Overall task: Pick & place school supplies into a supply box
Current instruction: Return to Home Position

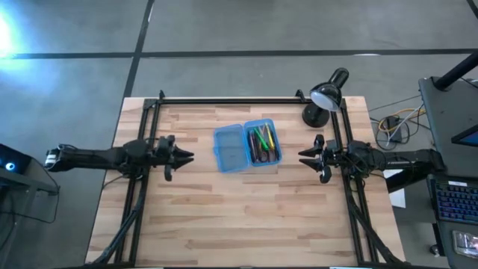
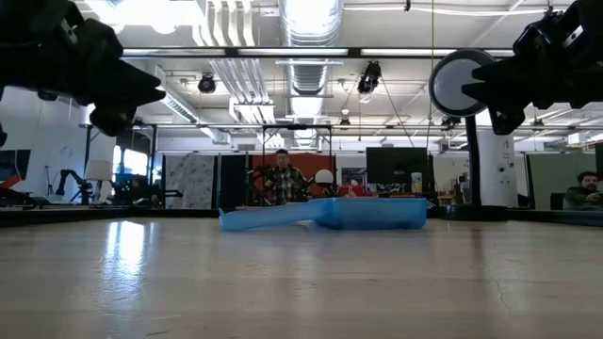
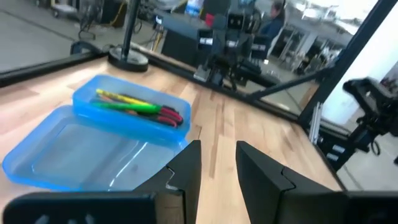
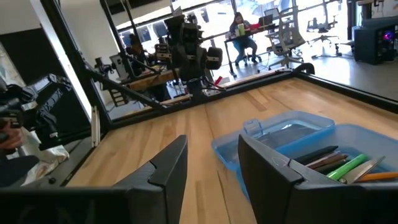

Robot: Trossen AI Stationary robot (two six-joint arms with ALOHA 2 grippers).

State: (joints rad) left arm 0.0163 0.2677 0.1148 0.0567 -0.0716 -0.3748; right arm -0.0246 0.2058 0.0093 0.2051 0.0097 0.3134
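Note:
The supply box (image 1: 246, 146) lies open near the table's middle, a translucent blue case of two halves. Its right half (image 1: 263, 143) holds the pens, pencils and red-handled scissors (image 3: 140, 107); its left half (image 1: 231, 149) holds nothing. The box also shows in the low view (image 2: 325, 214) and the right wrist view (image 4: 311, 152). My left gripper (image 1: 187, 156) hovers open to the box's left, above the table. My right gripper (image 1: 305, 155) hovers open to the box's right. Neither touches anything.
A black desk lamp (image 1: 326, 96) stands at the table's far right corner, its base (image 1: 313, 115) close to my right arm. A black metal frame (image 1: 246, 100) runs along the far edge and both sides. Bare wood lies on the near side of the box. People sit in the room beyond.

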